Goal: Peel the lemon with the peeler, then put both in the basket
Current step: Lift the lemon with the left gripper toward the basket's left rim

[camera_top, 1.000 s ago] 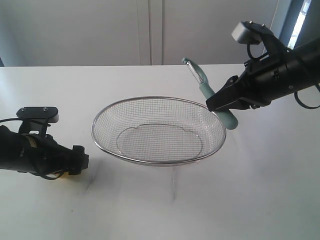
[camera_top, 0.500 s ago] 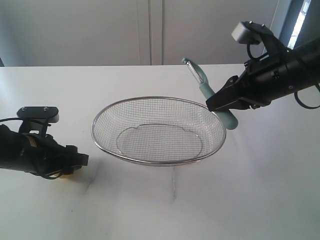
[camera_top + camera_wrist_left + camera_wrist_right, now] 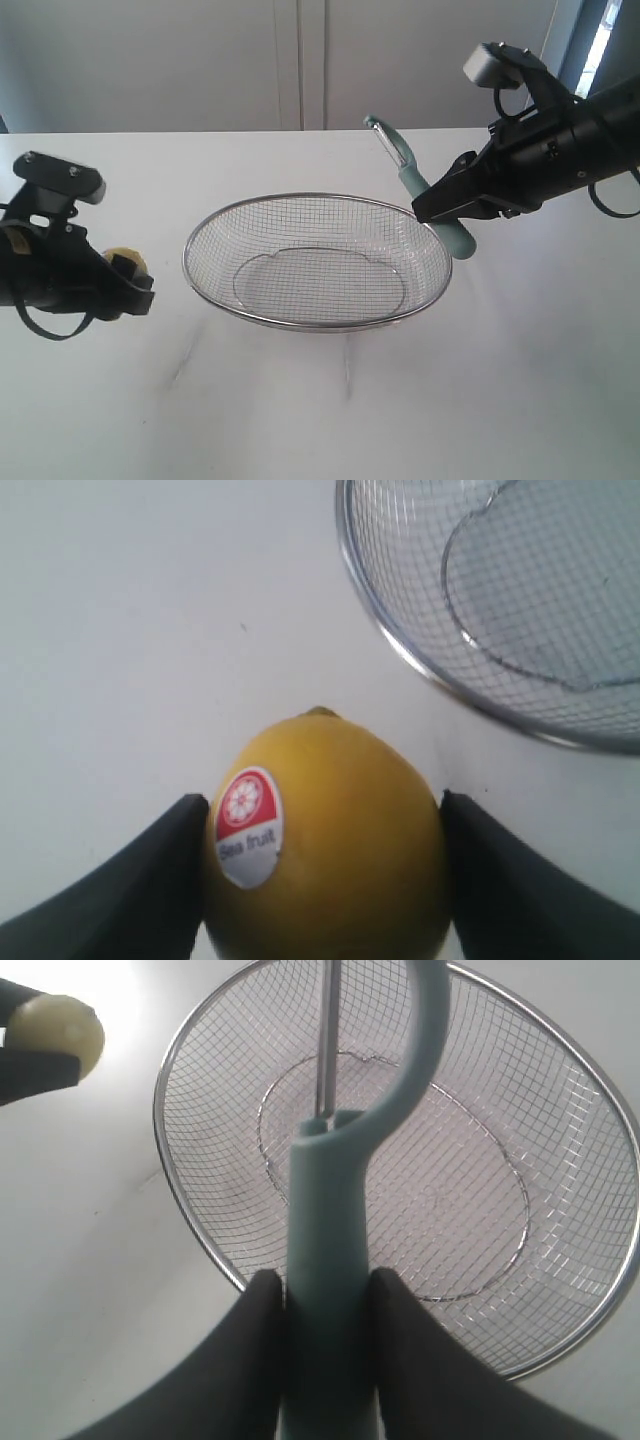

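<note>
Left gripper has its two matte black fingers pressed against either side of the lemon, so that's a solid hold, jaws set about the fruit's width. The lemon is smooth, waxy yellow and plump, with a stubby nub at the tip and a small glossy red and grey sticker reading "Sea fruit". It sits outside the basket, just off its left rim in the exterior view. It's held up clear of the white tabletop.

The basket is a shallow oval of fine silver wire mesh with a thick, shiny metal rim and a flatter wavy-edged patch at the bottom.

Right gripper is pinched narrow on the peeler, gripping the pale teal plastic handle partway along. The handle looks smooth and rounded and it branches into a curved loop with a thin metal blade rod down the middle. It's tilted at the basket's far right rim, head pointing up and away from the basket. The butt end overlaps the rim in the exterior view, contact unclear.
</note>
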{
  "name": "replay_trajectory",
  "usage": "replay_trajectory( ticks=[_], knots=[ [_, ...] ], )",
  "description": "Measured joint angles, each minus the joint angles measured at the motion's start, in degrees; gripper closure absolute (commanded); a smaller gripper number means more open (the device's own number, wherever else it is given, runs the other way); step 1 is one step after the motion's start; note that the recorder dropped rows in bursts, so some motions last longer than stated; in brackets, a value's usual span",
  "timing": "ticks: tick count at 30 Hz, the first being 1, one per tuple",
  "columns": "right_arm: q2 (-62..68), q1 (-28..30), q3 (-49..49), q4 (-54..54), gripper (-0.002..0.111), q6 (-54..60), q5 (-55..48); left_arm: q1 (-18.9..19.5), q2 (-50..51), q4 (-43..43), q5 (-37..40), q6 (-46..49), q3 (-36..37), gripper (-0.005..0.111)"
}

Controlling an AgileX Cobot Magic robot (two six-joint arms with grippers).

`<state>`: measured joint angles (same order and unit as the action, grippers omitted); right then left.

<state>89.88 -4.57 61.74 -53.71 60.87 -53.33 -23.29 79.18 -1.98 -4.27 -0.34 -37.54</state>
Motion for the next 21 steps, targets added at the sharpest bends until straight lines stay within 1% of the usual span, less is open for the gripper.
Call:
replay_trajectory(
  ticks=[4,8,10,16,21],
  knots=[
    [0.0,0.0,0.0,0.0,0.108,0.0,0.0,0.0,-4.7,0.0,0.2,-0.2,0.0,0.107],
    [0.0,0.0,0.0,0.0,0.108,0.0,0.0,-0.8,-7.7,0.0,0.0,-3.3,0.0,0.107],
    [0.0,0.0,0.0,0.0,0.108,0.0,0.0,-2.3,-8.7,0.0,-0.2,-5.0,0.0,0.107],
    [0.0,0.0,0.0,0.0,0.108,0.0,0.0,-8.1,-10.0,0.0,-2.0,-6.0,0.0,0.107],
    [0.0,0.0,0.0,0.0,0.108,0.0,0.0,-11.0,-10.0,0.0,-3.3,-6.0,0.0,0.107]
  ],
)
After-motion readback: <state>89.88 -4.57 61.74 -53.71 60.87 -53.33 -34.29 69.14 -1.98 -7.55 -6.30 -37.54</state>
